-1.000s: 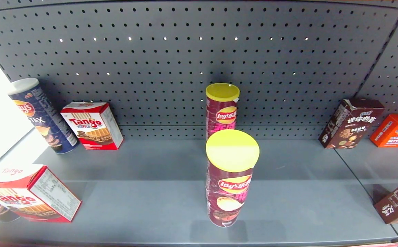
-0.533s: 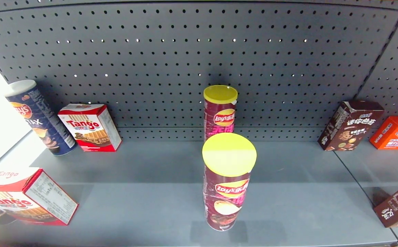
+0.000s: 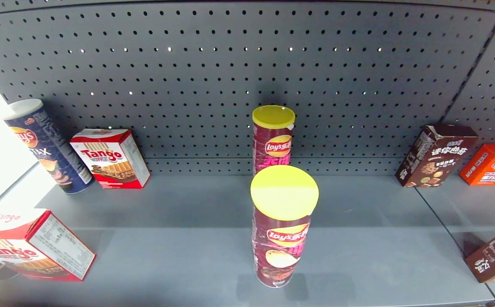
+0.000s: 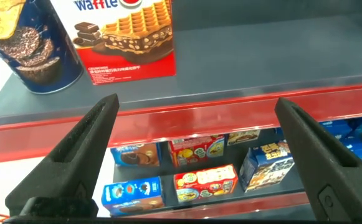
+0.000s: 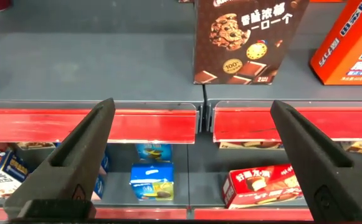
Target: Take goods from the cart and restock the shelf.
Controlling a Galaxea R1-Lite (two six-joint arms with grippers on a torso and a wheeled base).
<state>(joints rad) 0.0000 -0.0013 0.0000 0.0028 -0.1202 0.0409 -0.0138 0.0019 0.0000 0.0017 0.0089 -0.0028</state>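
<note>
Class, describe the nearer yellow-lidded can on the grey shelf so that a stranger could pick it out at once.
Start at the grey shelf backed by pegboard and look to its middle, where two maroon cans stand one behind the other. Take the front can, nearer the shelf's edge. Its twin, the rear can, stands by the pegboard.

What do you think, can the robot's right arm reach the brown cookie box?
Probably yes. The right end effector is open and faces the brown cookie box, which stands on the shelf with nothing between them. It seems level with the red shelf edge, so it may need to rise first.
</note>
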